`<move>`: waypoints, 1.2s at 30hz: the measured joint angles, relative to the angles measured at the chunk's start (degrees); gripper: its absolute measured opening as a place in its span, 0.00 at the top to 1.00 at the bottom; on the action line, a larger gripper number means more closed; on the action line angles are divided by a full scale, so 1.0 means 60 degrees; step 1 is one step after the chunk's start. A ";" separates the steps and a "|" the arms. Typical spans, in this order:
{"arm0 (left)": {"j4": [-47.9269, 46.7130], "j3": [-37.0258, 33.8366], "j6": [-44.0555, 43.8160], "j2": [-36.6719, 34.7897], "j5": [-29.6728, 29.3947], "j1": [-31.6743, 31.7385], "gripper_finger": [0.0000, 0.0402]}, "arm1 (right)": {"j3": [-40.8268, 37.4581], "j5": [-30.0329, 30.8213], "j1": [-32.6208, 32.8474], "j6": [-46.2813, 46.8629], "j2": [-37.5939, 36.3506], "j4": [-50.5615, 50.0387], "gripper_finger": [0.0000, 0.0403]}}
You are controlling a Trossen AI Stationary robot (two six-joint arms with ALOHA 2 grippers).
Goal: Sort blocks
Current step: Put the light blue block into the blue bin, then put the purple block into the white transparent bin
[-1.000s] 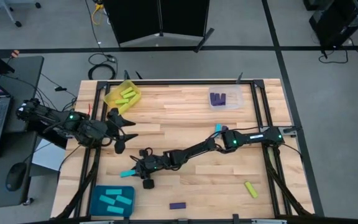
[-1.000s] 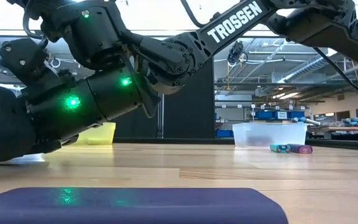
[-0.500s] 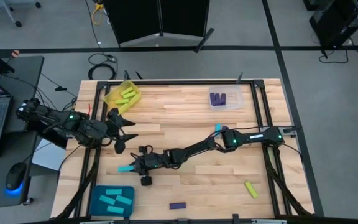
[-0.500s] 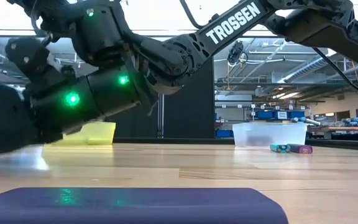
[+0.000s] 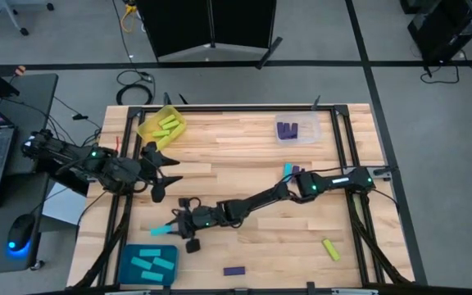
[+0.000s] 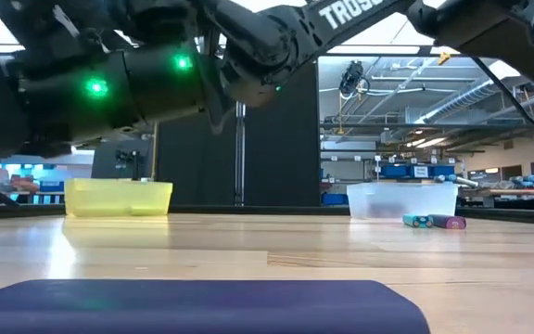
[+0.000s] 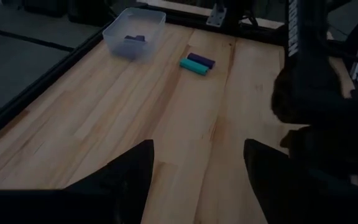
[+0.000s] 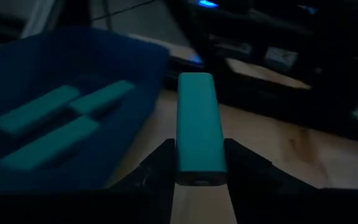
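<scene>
My right gripper (image 5: 176,229) is shut on a cyan block (image 5: 162,232), above the table near its front left, just beyond the teal tray (image 5: 147,264) that holds several cyan blocks (image 8: 48,127). My left gripper (image 5: 166,174) is open and empty at the table's left side. A yellow tray (image 5: 161,124) holds yellow-green blocks, and a clear tray (image 5: 297,129) holds dark purple blocks. Loose on the table lie a cyan and a purple block (image 7: 197,63) side by side, a purple block (image 5: 233,270) and a yellow-green block (image 5: 331,249). My right gripper pinches the cyan block by its two long sides at the near end (image 8: 197,169), between its two fingers. The fingers lie along the block, which sticks out ahead of them toward the table's left edge. The block is lifted clear of the table.
The right arm stretches across the table's middle from the right edge. In the low view a purple block (image 6: 202,306) lies close to the camera. A cyan and a purple block lie between the clear tray and the right arm.
My right gripper has risen with the cyan block: in the low view it has lifted off the table top and the yellow tray behind it has come into sight.
</scene>
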 joint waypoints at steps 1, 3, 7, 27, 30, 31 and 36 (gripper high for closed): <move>-0.0005 0.0002 0.0007 0.0000 0.0000 0.0000 0.36 | 0.0064 -0.0015 0.0056 -0.0131 -0.0003 -0.0087 0.70; 0.0032 0.0000 0.0009 0.0000 0.0000 0.0000 0.36 | 0.0211 -0.0156 0.0180 -0.0499 -0.0023 -0.0143 0.70; 0.0101 0.0000 0.0020 -0.0004 0.0000 0.0000 0.36 | 0.0733 -0.0143 0.0473 -0.1207 -0.0077 -0.0721 0.70; 0.0234 0.0000 0.0035 0.0000 0.0000 0.0000 0.36 | 0.1383 -0.0486 0.0948 -0.2418 -0.0066 -0.1904 0.68; 0.0254 0.0000 0.0035 0.0000 0.0000 -0.0003 0.36 | 0.1383 -0.0508 0.0959 -0.2211 -0.0066 -0.1931 0.57; 0.0267 0.0000 0.0035 0.0000 0.0000 0.0000 0.36 | 0.1383 -0.0512 0.0959 -0.2147 -0.0066 -0.1983 0.53; 0.0318 0.0000 0.0042 0.0000 0.0000 0.0000 0.36 | 0.1383 -0.0412 0.0962 -0.2167 -0.0066 -0.2037 0.42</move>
